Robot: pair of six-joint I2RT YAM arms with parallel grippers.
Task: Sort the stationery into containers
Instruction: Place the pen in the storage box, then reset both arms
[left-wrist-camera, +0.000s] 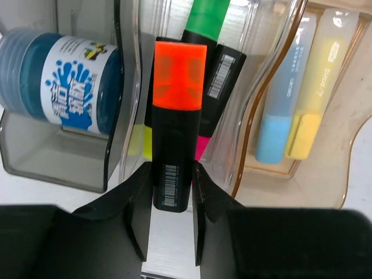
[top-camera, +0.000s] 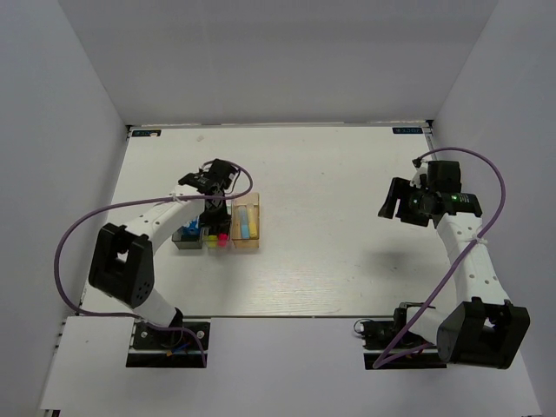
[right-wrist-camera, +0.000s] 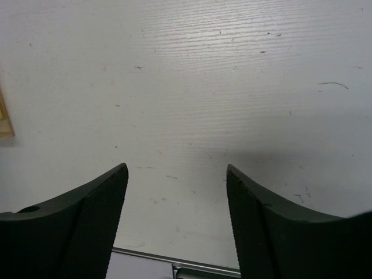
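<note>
My left gripper [left-wrist-camera: 172,186] is shut on the black body of an orange-capped highlighter [left-wrist-camera: 177,116] and holds it over the clear tray [left-wrist-camera: 264,75]. It sits above the trays in the top view [top-camera: 213,207]. A green-capped highlighter [left-wrist-camera: 212,35] lies in the clear tray, with pink and yellow ends beneath. The dark grey tray [left-wrist-camera: 52,160] holds a blue jar with a blue-white label. The tan tray [left-wrist-camera: 343,145] holds a light-blue marker [left-wrist-camera: 279,110] and a pale yellow one [left-wrist-camera: 317,99]. My right gripper [right-wrist-camera: 177,174] is open and empty over bare table at the right [top-camera: 395,204].
The three trays [top-camera: 247,224] stand side by side left of the table's middle. A corner of the tan tray [right-wrist-camera: 4,119] shows at the left edge of the right wrist view. White walls enclose the table on three sides.
</note>
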